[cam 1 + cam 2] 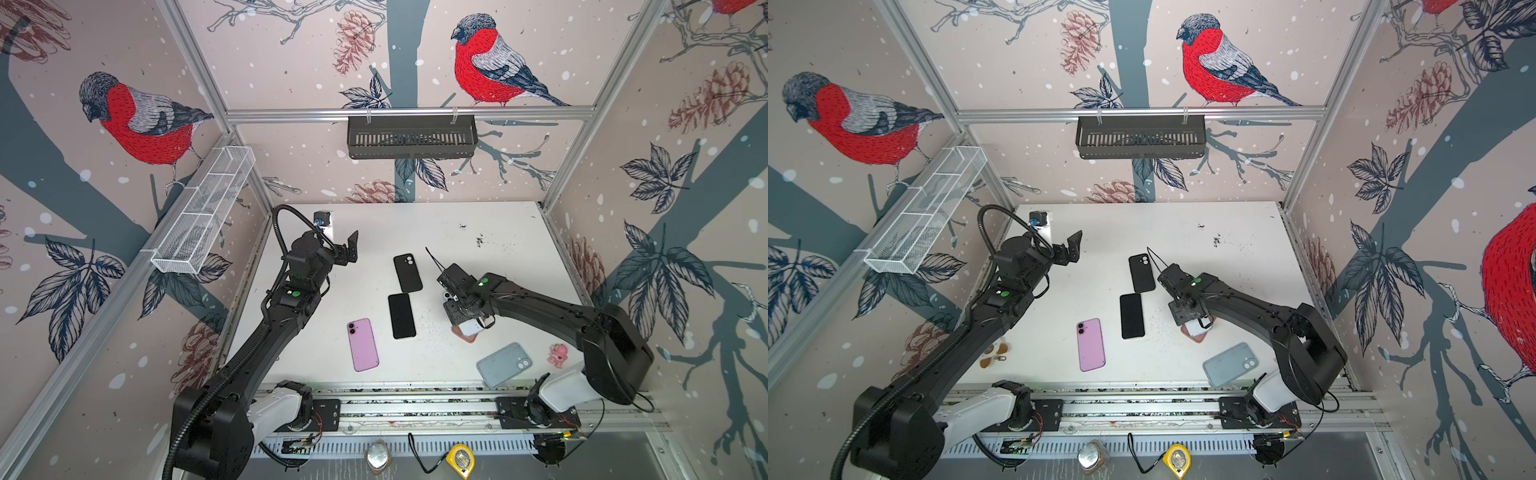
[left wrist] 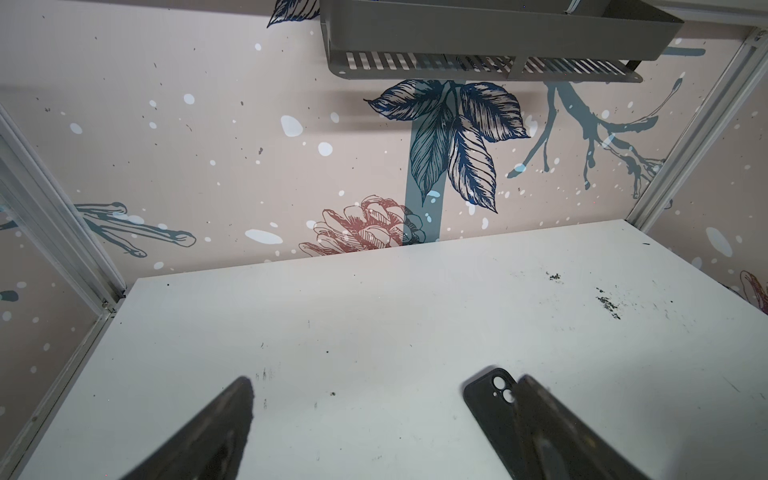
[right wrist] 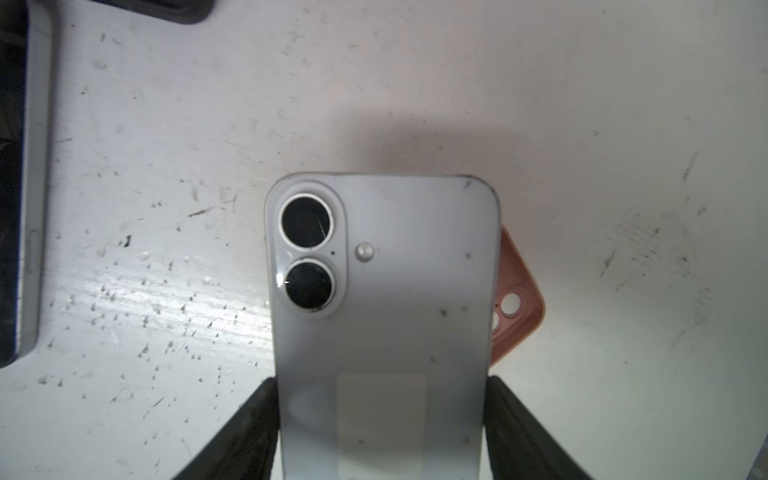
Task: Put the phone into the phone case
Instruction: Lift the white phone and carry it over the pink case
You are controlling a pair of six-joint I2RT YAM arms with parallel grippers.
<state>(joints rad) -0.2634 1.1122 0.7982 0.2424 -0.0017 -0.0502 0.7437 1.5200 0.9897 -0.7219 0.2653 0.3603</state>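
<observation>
Left pincer [image 1: 351, 249] spread wide, empty, hung over white worktop [image 1: 457, 232] rear-left. White slab phone with twin black lenses [image 3: 386, 270] clamped by long edges in right pincer [image 3: 381, 382], over salmon-pink moulded case [image 3: 519, 299] lying skewed beneath on worktop. Edges best squared to case and lens cut-outs matched before pressing; back judged to need turning down first. Phone seen back-up, glossy, lightly smudged, dotted with dark flecks.

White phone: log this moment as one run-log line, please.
right tool: shut on white phone, back up | peach case: beneath phone, skewed, phone not seated | left tool: open, empty
</observation>
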